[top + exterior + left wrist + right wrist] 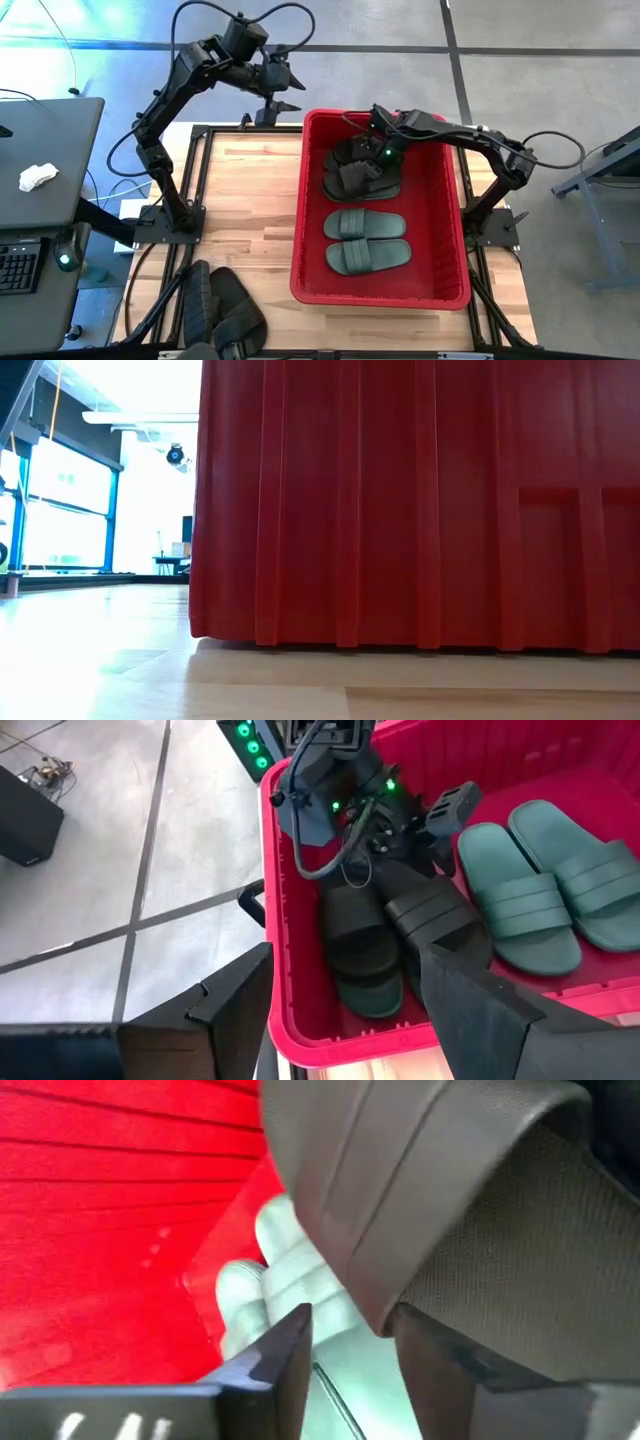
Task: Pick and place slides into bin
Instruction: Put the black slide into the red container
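Around me: grey tiled floor [540, 40], dark desk [45, 150] with keyboard [18, 265], bright windows [60, 510], ceiling light [140, 418].

Right gripper [400, 845] over black slides [400, 935]; green slides [555, 880] alongside in bin [275, 920].

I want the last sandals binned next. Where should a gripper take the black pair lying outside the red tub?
Probably by the wide strap of one black sandal, coming straight down from above: they lie flat near the table's front left corner, beside the red tub, and the raised strap gives fingers something to close across.

overhead view, low view against bin [420, 500]
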`<act>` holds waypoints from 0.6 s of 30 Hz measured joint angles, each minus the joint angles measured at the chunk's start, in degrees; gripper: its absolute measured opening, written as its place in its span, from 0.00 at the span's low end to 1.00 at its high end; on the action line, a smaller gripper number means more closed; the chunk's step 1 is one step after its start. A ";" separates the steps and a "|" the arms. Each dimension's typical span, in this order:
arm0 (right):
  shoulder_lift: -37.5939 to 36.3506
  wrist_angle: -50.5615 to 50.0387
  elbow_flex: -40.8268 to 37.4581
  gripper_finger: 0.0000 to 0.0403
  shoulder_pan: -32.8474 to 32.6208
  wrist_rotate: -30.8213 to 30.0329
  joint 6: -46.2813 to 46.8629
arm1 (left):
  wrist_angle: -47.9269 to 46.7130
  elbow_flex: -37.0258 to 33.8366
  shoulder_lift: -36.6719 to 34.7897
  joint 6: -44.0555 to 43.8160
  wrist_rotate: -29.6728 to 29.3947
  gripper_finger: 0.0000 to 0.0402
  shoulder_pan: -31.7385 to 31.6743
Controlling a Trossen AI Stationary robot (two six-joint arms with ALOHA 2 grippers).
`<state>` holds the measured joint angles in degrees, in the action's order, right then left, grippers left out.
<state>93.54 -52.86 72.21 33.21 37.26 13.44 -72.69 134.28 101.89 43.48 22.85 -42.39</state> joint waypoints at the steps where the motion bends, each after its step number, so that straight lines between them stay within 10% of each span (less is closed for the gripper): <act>1: -0.07 0.47 -0.07 0.34 -0.01 0.08 0.60 | 0.00 0.00 0.00 0.00 0.00 0.58 0.00; 18: -0.20 2.94 0.01 0.52 -1.33 -7.05 11.05 | 0.07 0.00 0.00 0.68 -0.02 0.58 0.02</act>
<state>93.34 -49.91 72.23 31.89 30.21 24.49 -72.62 134.28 101.89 44.16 22.83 -42.37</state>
